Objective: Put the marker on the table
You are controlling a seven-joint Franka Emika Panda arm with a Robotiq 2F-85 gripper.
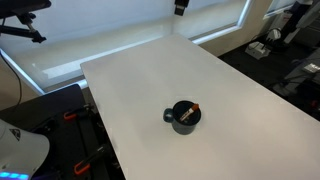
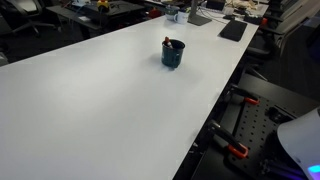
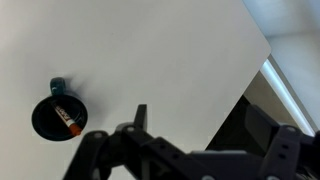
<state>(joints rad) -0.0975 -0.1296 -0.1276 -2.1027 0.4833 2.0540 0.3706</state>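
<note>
Gripper (image 3: 190, 142) fills the bottom of the wrist view, jaws spread wide with nothing between them, hanging over the table (image 3: 150, 50) not far from one long edge. Loads of bare white surface all round, so plenty of room to move. One mug (image 3: 58, 115) in the wrist view, one marker (image 3: 68, 118). The marker sits inside the mug, red-orange end up by the rim. In both exterior views the mug stands well in from every edge.

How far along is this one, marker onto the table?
Nothing done yet: the marker lies inside the mug on the table. Nothing in hand: the gripper is open, empty, away from the mug. Left: reach in, lift the marker, set it on the table.
</note>
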